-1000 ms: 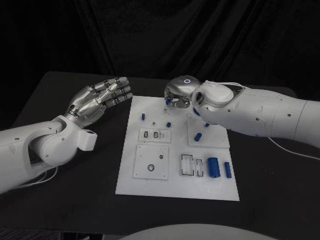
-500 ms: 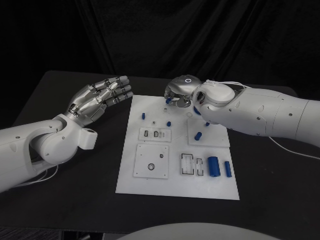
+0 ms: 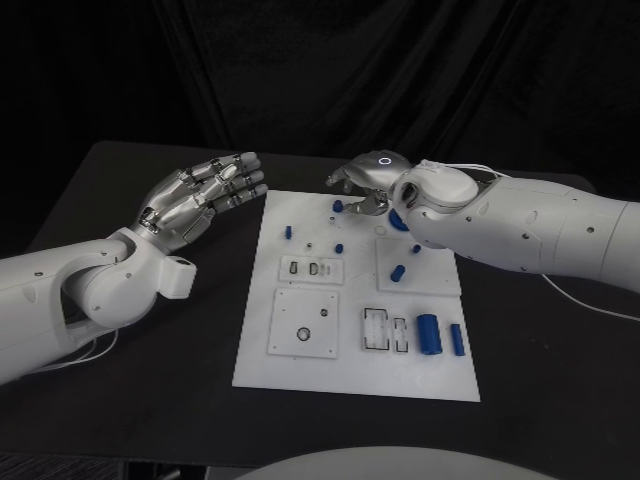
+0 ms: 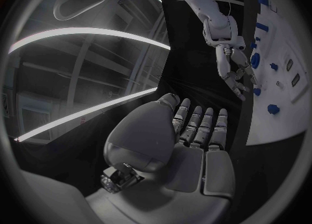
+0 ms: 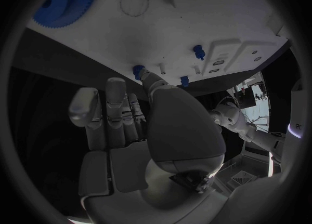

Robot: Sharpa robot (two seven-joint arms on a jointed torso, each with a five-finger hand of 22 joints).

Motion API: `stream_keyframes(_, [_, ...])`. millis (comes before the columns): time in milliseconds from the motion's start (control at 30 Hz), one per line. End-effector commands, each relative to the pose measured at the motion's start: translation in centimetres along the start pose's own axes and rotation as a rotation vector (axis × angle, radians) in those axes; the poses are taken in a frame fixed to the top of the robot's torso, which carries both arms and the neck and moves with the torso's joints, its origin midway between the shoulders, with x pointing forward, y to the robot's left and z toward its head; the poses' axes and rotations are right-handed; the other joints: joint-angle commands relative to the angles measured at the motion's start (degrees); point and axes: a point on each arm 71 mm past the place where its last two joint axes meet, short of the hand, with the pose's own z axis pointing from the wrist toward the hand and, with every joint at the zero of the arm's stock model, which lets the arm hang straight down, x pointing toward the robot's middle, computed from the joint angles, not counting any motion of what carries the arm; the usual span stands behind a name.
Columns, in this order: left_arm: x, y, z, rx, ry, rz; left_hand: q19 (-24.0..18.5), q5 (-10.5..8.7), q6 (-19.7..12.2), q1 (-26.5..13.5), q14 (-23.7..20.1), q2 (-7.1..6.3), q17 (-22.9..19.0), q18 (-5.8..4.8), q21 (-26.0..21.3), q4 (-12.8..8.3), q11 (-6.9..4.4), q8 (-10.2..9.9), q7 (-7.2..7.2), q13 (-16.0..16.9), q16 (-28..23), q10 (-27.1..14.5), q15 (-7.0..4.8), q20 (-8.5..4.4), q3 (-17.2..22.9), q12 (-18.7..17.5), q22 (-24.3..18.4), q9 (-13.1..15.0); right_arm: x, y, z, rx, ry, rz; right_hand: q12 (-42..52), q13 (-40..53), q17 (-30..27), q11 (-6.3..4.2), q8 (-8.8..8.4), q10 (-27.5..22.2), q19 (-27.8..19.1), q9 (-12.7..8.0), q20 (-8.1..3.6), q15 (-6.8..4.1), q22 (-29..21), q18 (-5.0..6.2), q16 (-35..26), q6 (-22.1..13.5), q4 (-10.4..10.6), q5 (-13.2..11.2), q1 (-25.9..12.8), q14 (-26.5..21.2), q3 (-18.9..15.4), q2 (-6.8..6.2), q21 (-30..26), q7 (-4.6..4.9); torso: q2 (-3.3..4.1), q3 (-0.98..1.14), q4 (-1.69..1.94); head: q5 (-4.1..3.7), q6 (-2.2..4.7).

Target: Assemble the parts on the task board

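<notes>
White task board [image 3: 356, 375] with blue parts [image 3: 427, 334] on a black table [image 3: 162, 400]

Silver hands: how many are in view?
2: the left hand is beside the task board's far left corner; the right hand is over its far edge.

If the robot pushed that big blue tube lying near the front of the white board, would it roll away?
Probably yes. The big blue cylinder lies on its side on the flat white task board, so a sideways nudge could roll it. It looks rigid and smooth, so perhaps slippery to pinch.
</notes>
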Motion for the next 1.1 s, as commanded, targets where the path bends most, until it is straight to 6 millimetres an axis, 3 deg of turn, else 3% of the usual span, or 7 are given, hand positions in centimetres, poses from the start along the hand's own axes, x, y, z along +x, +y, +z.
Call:
stream_keyframes(33, [0.1, -0.9, -0.1, 0.121, 0.014, -0.008, 0.34, 0.34, 0.16, -0.51, 0.15, -0.26, 0.05, -1.01, 0.37, 0.00, 0.28, 0.18, 0.29, 0.06, 0.34, 0.02, 0.34, -0.11, 0.22, 0.23, -0.05, 0.02, -0.8, -1.1, -1.0, 0.008, -0.091, 0.038, 1.00, 0.19, -2.12, 0.04, 1.08, 1.63, -0.95, 0.48, 0.08, 0.17, -1.20, 1.28, -1.45, 3.87, -0.57, 3.21, 0.93, -1.01, 0.77, 0.92, -1.23, 1.12, 0.01, 0.02, 0.05, 0.36, 0.33])
stream_keyframes(267, [0.0, -1.1, -0.5, 0.121, 0.004, -0.004, 0.34, 0.34, 0.16, -0.51, 0.15, -0.26, 0.05, -1.01, 0.37, 0.00, 0.28, 0.18, 0.29, 0.06, 0.34, 0.02, 0.34, -0.11, 0.22, 0.23, -0.05, 0.02, -3.3, -4.5, -4.2, 0.062, -0.135, 0.069, 5.99, 1.87, -4.87, -2.48, 2.88, 8.56, -1.86, 0.84, -1.27, -1.74, -2.43, 1.69, -3.63, 9.37, -1.13, 5.14, 2.05, -1.89, 3.29, 0.89, -2.86, 3.52, 0.02, 0.01, 0.00, 0.47, 0.84])
stream_keyframes(467, [-0.1, -1.1, -0.6, 0.121, 0.000, -0.002, 0.37, 0.33, 0.30, -0.57, 0.18, -0.28, 0.06, -1.07, 0.38, -0.01, 0.32, 0.23, 0.34, 0.07, 0.42, 0.06, 0.37, -0.12, 0.38, 0.33, -0.05, 0.04, -4.3, -6.4, -8.1, 0.120, -0.082, 0.094, 31.09, 21.66, -9.32, -5.88, 1.48, 2.26, -4.90, -0.23, -3.93, -3.81, -8.77, 3.17, -10.67, 12.98, -0.88, 1.40, 1.66, -2.25, 2.70, -0.51, -11.06, 2.71, -0.07, 0.04, 0.03, -0.09, 1.09])
stream_keyframes(567, [-0.2, -1.1, -0.6, 0.120, -0.001, -0.001, 0.38, 0.32, 0.35, -0.60, 0.25, -0.29, 0.07, -1.09, 0.39, 0.00, 0.33, 0.24, 0.36, 0.07, 0.50, 0.06, 0.38, -0.12, 0.42, 0.32, -0.05, 0.05, -4.1, -7.0, -9.7, 0.150, -0.035, 0.102, 48.19, 37.30, -8.34, -5.94, 0.77, 1.50, -2.66, -0.39, -3.91, -4.15, -6.65, 2.39, -10.41, 13.34, 0.99, -0.71, 0.41, -1.20, 1.97, -0.68, -10.10, 2.24, -0.06, 0.02, -0.07, -0.69, 1.17])
stream_keyframes(633, [-0.2, -1.1, -0.6, 0.120, 0.000, -0.001, 0.38, 0.32, 0.35, -0.60, 0.25, -0.29, 0.07, -1.09, 0.39, 0.00, 0.33, 0.24, 0.36, 0.07, 0.50, 0.06, 0.38, -0.12, 0.42, 0.32, -0.05, 0.05, -3.9, -7.2, -10.2, 0.162, -0.012, 0.103, 68.18, 61.10, 16.54, -6.21, 0.60, 13.98, 0.05, -0.23, -4.13, -4.31, -2.46, 1.43, 5.34, 13.60, 2.00, -3.29, -0.85, 5.22, 0.17, -0.96, -6.50, 2.16, -0.08, 0.00, -0.32, -0.69, 1.12])
stream_keyframes(767, [-0.1, -1.0, -0.4, 0.118, 0.006, -0.005, 0.40, 0.31, 0.31, -0.67, 0.33, -0.27, 0.09, -1.14, 0.40, 0.02, 0.33, 0.23, 0.39, 0.07, 0.61, 0.08, 0.45, -0.12, 0.55, 0.34, -0.05, 0.04, -3.5, -7.7, -10.6, 0.186, 0.021, 0.102, 76.87, 73.11, 32.52, -5.90, 0.14, 20.88, 1.84, 0.02, -3.99, -4.21, 2.14, 0.60, 15.01, 13.45, 3.41, -4.32, -1.83, 7.27, -1.90, -0.54, -2.88, 2.40, -0.18, -0.09, -0.40, -0.87, 0.89])
stream_keyframes(1100, [0.0, -0.9, -0.2, 0.114, 0.016, -0.013, 0.43, 0.30, 0.23, -0.82, 0.52, -0.26, 0.12, -1.29, 0.41, 0.06, 0.31, 0.18, 0.45, 0.05, 0.84, 0.02, 0.65, -0.10, 0.88, 0.28, -0.06, 0.03, -1.7, -8.7, -10.6, 0.230, 0.041, 0.101, 83.91, 85.26, 52.46, -5.46, -0.91, 32.97, 6.78, -0.30, -3.72, -3.88, 11.63, -1.31, 25.85, 12.96, 5.59, -5.38, -4.04, 12.78, -5.72, -0.28, 5.74, 3.01, -0.17, 0.05, -0.64, -0.64, 0.70])
